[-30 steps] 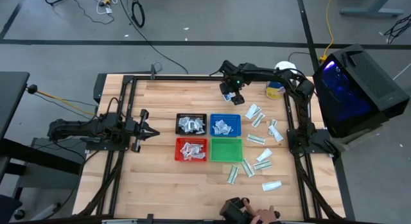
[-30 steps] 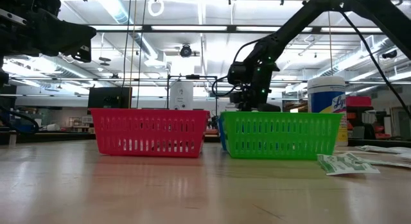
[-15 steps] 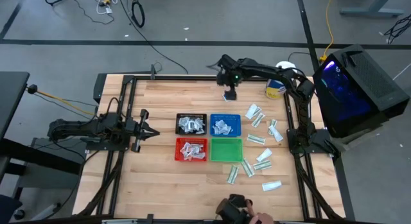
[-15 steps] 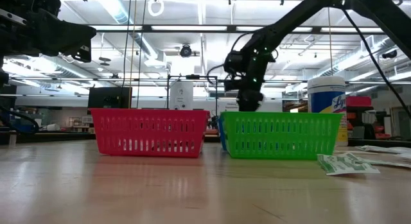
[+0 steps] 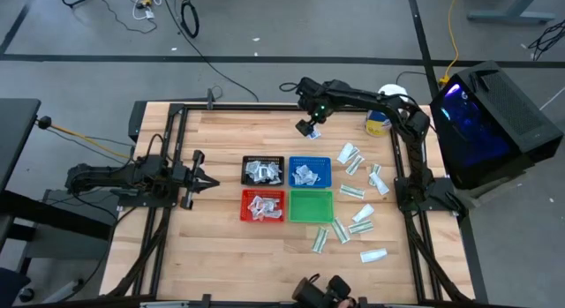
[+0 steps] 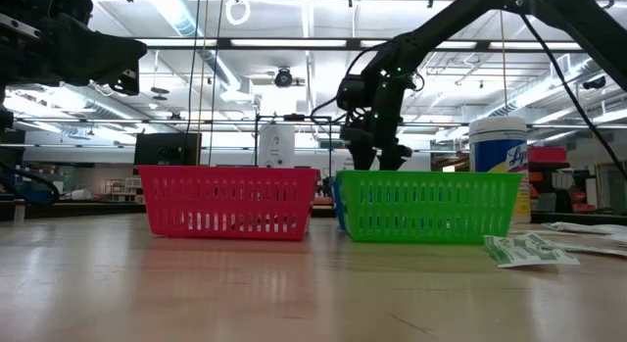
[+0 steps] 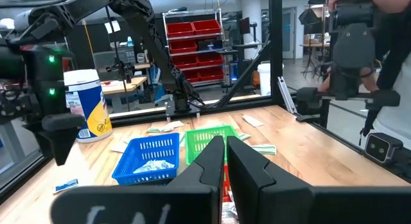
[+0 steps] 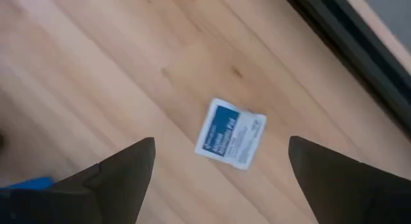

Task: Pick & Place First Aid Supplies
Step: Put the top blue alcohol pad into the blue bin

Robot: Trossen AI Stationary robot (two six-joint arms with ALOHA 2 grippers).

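Fingers spread wide, right gripper (image 8: 218,161) hangs empty above a white-and-blue packet (image 8: 230,133) lying between them.

Wooden table (image 5: 221,237): four mesh trays (image 5: 287,189), jar (image 5: 379,123), scattered packets (image 5: 353,191) (right side).

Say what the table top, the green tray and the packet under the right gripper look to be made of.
Table top: pale wood planks, grain and seams showing, slight sheen. Green tray: likely moulded plastic, slotted walls. Packet: white with blue print, flat with crimped edges; paper or foil, unclear.
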